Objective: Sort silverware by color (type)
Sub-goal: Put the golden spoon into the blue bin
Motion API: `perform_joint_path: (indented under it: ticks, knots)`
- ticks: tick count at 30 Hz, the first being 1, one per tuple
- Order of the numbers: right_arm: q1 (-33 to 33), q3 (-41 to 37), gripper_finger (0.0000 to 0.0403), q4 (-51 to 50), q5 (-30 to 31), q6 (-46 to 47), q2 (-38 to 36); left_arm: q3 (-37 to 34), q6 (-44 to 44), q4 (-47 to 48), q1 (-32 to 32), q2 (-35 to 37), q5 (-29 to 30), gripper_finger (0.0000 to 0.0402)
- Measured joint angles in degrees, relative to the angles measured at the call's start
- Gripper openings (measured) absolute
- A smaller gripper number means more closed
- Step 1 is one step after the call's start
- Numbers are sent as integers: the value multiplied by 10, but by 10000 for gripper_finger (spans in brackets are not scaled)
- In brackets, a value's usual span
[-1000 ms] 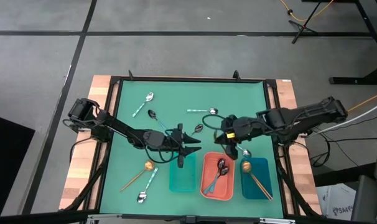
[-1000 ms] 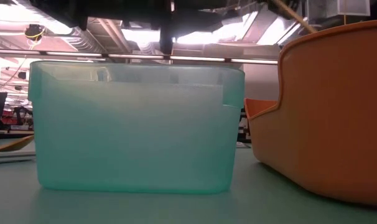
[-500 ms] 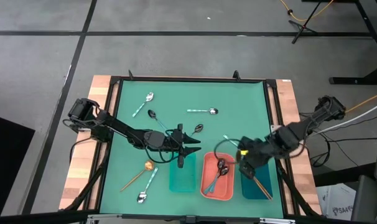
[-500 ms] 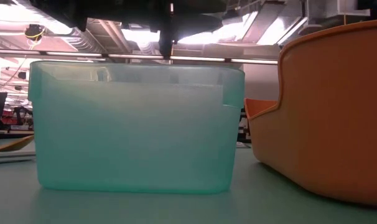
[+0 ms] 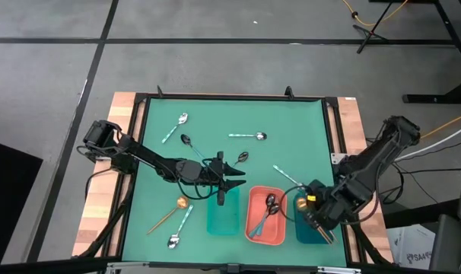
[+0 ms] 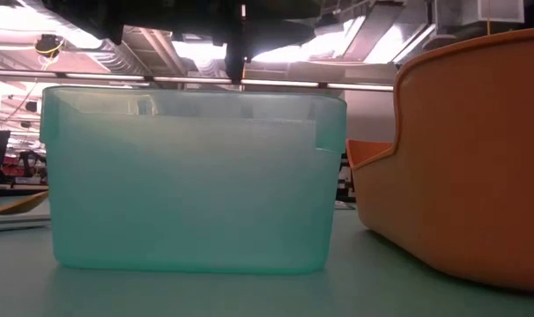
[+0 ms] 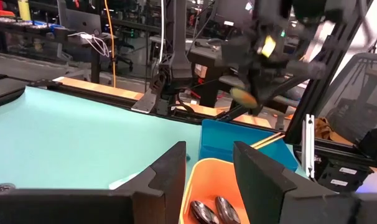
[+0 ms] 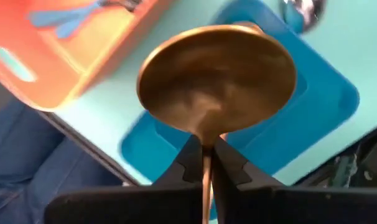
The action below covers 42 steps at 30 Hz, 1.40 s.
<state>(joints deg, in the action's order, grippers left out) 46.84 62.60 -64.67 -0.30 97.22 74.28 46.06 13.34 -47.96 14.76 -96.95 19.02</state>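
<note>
We see the right end effector (image 5: 316, 215) over the dark blue tray (image 5: 300, 228), clenched on the thin brown handle of a gold spoon (image 8: 217, 78). In the right wrist view the fingers pinch the neck just below the bowl, and the bowl stands free above the tray.

The left end effector (image 5: 232, 181) hangs over the far end of the teal tray (image 5: 223, 217) with its fingers apart and nothing between them.

The coral tray (image 5: 253, 232) holds two dark spoons (image 5: 271, 203). On the green surface (image 5: 215, 122) there are more spoons: a silver one (image 5: 182, 119) near the far left, another silver one (image 5: 249, 136) in the middle, and a gold spoon (image 5: 182, 202) to the left of the teal tray.

We judge that these spoons are light, stiff and smooth, so they can slip or turn in a grip. They lie flat, so the handle gives little to catch. We think the best hold is across the handle close to the bowl, where the weight sits and the spoon swings least.
</note>
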Motion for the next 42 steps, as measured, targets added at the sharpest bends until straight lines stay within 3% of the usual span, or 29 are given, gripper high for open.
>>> perform_joint_path:
  ticks: [6, 15, 25, 42]
  knots:
    - [-5, -64, 0, 61, -41, 2, 0, 0, 0, 0, 0, 0, 0, 128]
    - [-85, -113, 0, 95, -184, -69, 0, 0, 0, 0, 0, 0, 0, 128]
    - [-166, -159, 0, 141, -237, -142, 0, 0, 0, 0, 0, 0, 0, 128]
    - [-170, -243, 0, 227, -281, -146, 0, 0, 0, 0, 0, 0, 0, 128]
